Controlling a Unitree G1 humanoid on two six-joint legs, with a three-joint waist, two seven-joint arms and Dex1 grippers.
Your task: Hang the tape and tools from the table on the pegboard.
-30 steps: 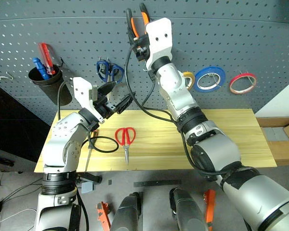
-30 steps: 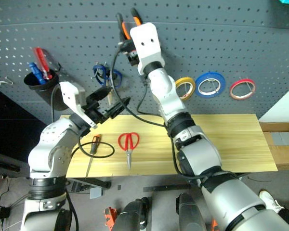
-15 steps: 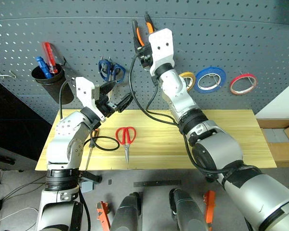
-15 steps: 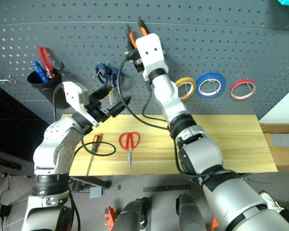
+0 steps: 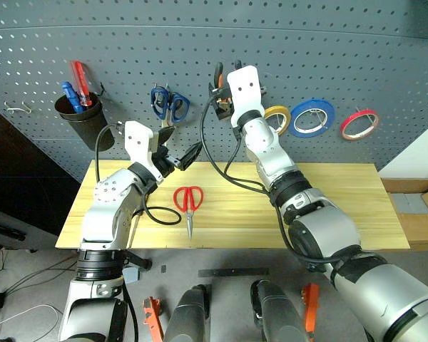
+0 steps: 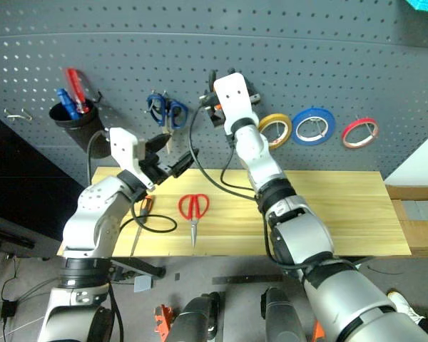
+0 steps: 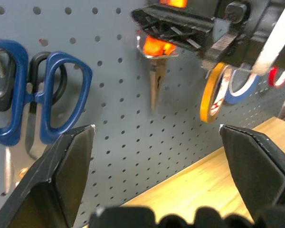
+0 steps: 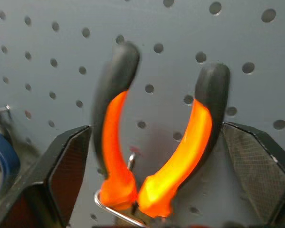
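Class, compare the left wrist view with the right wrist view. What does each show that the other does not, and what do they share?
Left wrist view adds: the yellow tape ring, the blue tape ring, a strip of the table, and the nose of the pliers pointing down.
Right wrist view adds: the orange-and-black handles close up, hung on a metal hook.
Shared: the pegboard, the pliers and the blue-handled scissors.
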